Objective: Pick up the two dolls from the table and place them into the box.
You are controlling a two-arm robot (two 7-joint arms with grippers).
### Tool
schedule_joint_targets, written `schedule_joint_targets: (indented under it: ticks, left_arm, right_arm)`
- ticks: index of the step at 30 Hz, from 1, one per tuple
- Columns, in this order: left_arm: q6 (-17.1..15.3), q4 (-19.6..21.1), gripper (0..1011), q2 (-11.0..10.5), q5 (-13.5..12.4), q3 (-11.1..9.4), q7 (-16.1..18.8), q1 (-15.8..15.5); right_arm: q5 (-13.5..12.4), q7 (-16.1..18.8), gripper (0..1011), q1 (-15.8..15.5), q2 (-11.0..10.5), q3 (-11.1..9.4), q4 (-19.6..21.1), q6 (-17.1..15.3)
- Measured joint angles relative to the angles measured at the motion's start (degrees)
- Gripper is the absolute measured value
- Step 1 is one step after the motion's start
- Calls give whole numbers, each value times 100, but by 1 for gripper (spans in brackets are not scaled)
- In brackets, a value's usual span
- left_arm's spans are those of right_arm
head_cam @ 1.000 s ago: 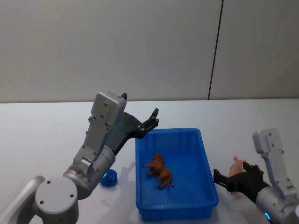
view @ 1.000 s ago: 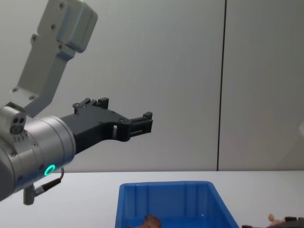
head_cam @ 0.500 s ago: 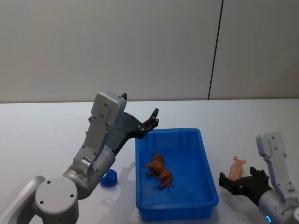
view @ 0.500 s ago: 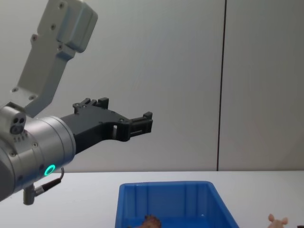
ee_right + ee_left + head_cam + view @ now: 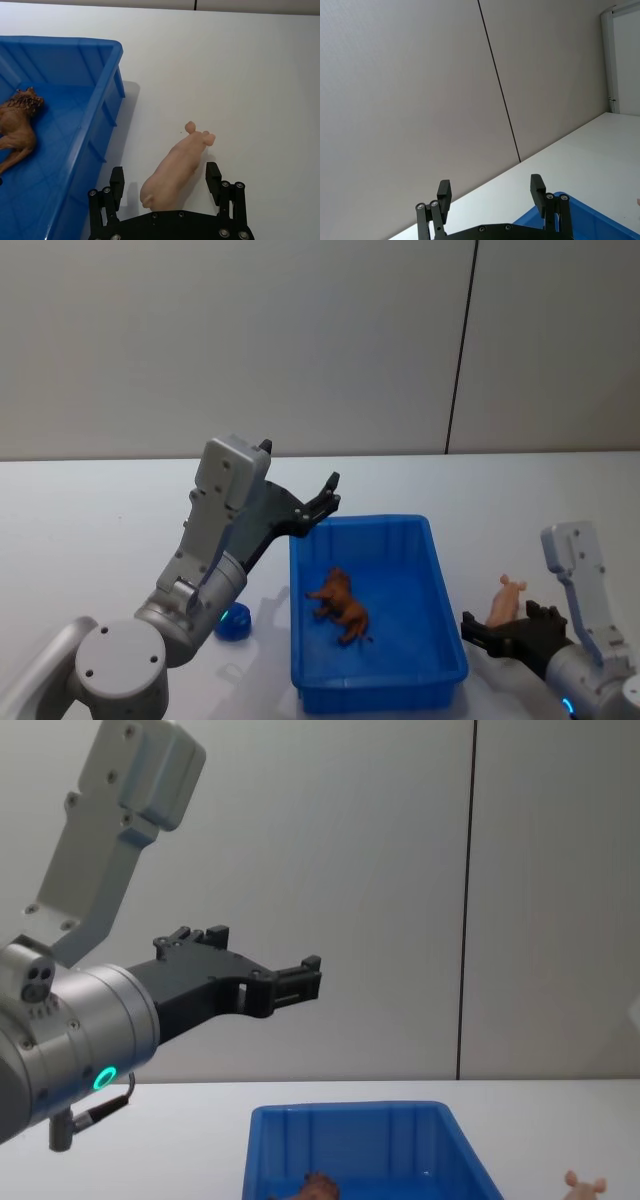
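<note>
Right pincer (image 5: 165, 178) held low, fingers spread apart; pinkish doll (image 5: 176, 165) laid on white surface (image 5: 260, 75) between them, just beside blue box (image 5: 107, 85). Brown doll (image 5: 17, 125) laid inside box. Left pincer (image 5: 490, 186) held raised near box's far-left corner, fingers apart.

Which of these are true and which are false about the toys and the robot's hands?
1. The brown doll lies inside the blue box. True.
2. The pink doll is in the box too. False: it lies on the table, beside the box on the robot's right.
3. The right gripper is open, with a finger on each side of the pink doll. True.
4. The left gripper is holding a doll. False: it is open and empty, raised in the air near the box's far left corner.
</note>
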State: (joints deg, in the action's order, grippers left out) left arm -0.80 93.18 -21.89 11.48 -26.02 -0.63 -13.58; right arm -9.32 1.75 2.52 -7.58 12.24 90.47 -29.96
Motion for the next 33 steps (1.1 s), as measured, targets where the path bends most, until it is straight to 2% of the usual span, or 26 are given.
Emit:
schedule_joint_targets:
  ticks: [6, 19, 22, 27, 30, 33]
  left_arm:
    - [0, 0, 1001, 0, 0, 0, 0, 0]
    - [0, 0, 1001, 0, 0, 0, 0, 0]
    - [0, 0, 1001, 0, 0, 0, 0, 0]
    - [0, 0, 1001, 0, 0, 0, 0, 0]
    - [0, 0, 1001, 0, 0, 0, 0, 0]
    - [0, 0, 1001, 0, 0, 0, 0, 0]
  right_arm:
    - [-69, -33, 1001, 36, 53, -1, -43, -48]
    - [-218, -335, 998, 15, 124, -45, -40, -78]
    - [-234, -377, 941, 6, 132, -54, -35, -81]
    - [-258, -440, 781, -5, 142, -62, -24, -85]
    - [-263, -454, 729, -9, 145, -64, -21, -85]
    - [-271, -474, 623, -13, 148, -67, -18, -86]
